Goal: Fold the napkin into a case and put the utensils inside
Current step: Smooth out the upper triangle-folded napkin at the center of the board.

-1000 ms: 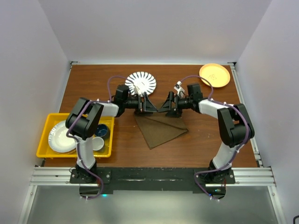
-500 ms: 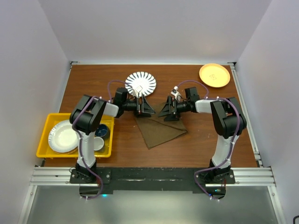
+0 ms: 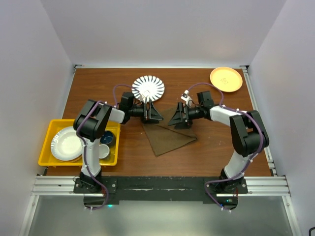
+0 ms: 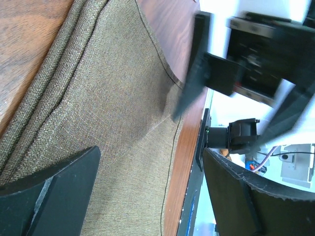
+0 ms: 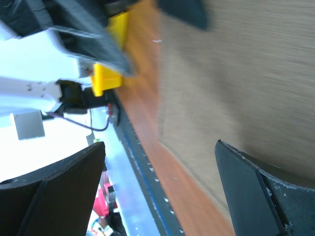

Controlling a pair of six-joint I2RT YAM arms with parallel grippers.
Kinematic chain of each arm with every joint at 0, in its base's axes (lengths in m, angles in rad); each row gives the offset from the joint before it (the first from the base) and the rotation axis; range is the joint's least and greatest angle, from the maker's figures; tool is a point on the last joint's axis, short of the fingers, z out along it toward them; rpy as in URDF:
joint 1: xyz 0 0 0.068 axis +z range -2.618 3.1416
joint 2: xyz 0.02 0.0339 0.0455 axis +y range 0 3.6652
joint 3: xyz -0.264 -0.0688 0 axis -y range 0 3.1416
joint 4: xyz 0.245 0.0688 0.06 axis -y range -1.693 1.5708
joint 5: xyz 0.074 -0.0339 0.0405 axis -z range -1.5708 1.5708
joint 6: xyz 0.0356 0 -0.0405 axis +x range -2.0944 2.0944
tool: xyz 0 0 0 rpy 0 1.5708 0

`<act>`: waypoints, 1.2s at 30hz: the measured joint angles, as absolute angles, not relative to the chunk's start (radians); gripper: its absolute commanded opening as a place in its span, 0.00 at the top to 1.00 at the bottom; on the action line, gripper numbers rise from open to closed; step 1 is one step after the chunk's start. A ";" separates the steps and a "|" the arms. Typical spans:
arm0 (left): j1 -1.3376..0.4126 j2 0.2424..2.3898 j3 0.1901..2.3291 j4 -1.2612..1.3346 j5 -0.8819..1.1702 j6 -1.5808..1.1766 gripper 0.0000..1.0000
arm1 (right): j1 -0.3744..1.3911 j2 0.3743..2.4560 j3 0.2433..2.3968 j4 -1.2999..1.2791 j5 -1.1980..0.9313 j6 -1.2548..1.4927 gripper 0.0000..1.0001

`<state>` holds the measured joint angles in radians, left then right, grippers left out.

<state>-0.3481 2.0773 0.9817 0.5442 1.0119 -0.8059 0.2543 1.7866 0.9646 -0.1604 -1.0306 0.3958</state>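
The left gripper [image 3: 153, 112] stands with its jaws spread wide and empty, low over the napkin's [image 3: 167, 138] corner at 10 o'clock. In its wrist view the two dark fingers [image 4: 47, 196] frame a stretch of olive-brown weave, with a stitched hem and a folded edge running beside the wood; whether the fingertips touch the cloth I cannot tell. The right gripper [image 3: 176, 118] faces it from 3 o'clock, jaws likewise fully apart and holding nothing, its fingers [image 5: 268, 196] to either side of blurred cloth and a strip of bare worktop [image 3: 98, 88]. The two grippers sit near each other, tips pointing toward one another with a small gap between them, over the far edge of the napkin. The napkin lies flat near the middle of the worktop, a four-cornered piece with a slanting fold across it. From the napkin, a white striped plate [image 3: 148, 87] rests at 11 o'clock, just beyond the left gripper. An orange plate [image 3: 226, 79] sits well apart between 1 and 2 o'clock, in the far right corner. A yellow bin [image 3: 59, 122] stands at 9 o'clock at the worktop's left edge, holding a white plate [image 3: 65, 145], a dark blue bowl [image 3: 107, 138] and a small white cup [image 3: 102, 151]
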 measured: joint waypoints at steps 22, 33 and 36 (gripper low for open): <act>-0.345 2.076 0.982 0.532 1.018 -0.775 0.09 | 0.281 1.947 0.942 -0.070 -1.132 0.433 0.02; -0.334 2.076 0.982 0.523 1.023 -0.774 0.09 | 0.186 1.917 0.905 -0.323 -1.184 0.200 0.02; -0.331 2.077 0.982 0.523 1.027 -0.774 0.09 | 0.168 1.917 0.900 -0.370 -1.196 0.147 0.02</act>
<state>-0.3309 2.0769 0.9817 0.5228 1.0271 -0.7742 0.1677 1.9175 0.9005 -0.3698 -1.1957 0.1471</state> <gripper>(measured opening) 0.905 0.982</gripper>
